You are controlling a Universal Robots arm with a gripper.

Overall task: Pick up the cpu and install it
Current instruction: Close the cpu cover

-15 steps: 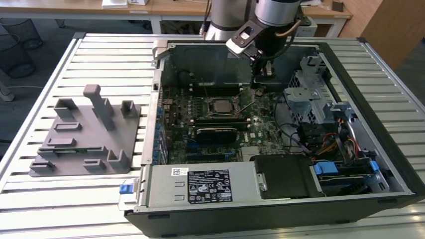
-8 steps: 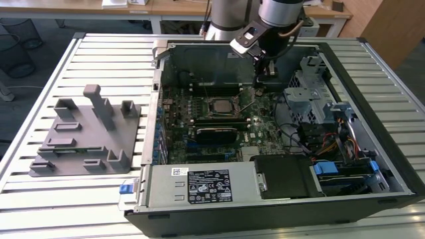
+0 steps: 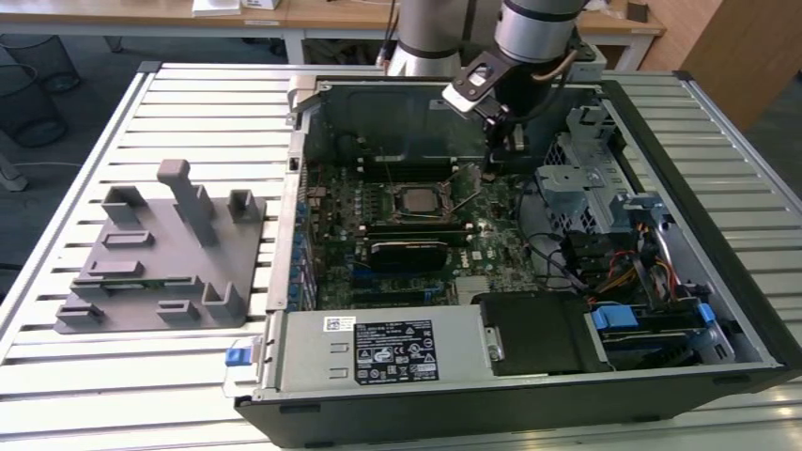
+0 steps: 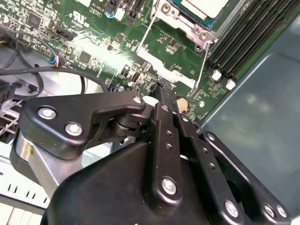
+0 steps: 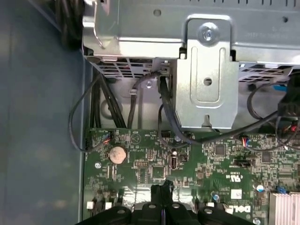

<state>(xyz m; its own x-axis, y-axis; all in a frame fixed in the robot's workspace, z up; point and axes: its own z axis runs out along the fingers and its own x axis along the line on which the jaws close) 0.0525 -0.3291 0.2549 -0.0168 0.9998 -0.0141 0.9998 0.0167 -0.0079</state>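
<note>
The cpu point(image 3: 418, 199) lies in the socket in the middle of the motherboard point(image 3: 501, 244), its pale silvery top point(image 4: 206, 5) showing inside the metal socket frame. In the exterior view my gripper point(image 3: 499, 162) hangs low inside the open computer case, to the exterior view's right of the socket and apart from it. In both wrist views the two black fingers point(image 4: 165, 101) are pressed together with nothing between them. Their tips point(image 5: 161, 188) hover just above the green board near a coin battery point(image 5: 117, 153).
A grey plastic fixture point(image 3: 163, 254) with upright blocks stands on the slatted table at the exterior view's left. The case wall point(image 3: 389, 122) rises behind the gripper. A metal drive bracket point(image 5: 208, 79), loose cables point(image 3: 564, 254) and a black heatsink point(image 3: 408, 252) crowd the case.
</note>
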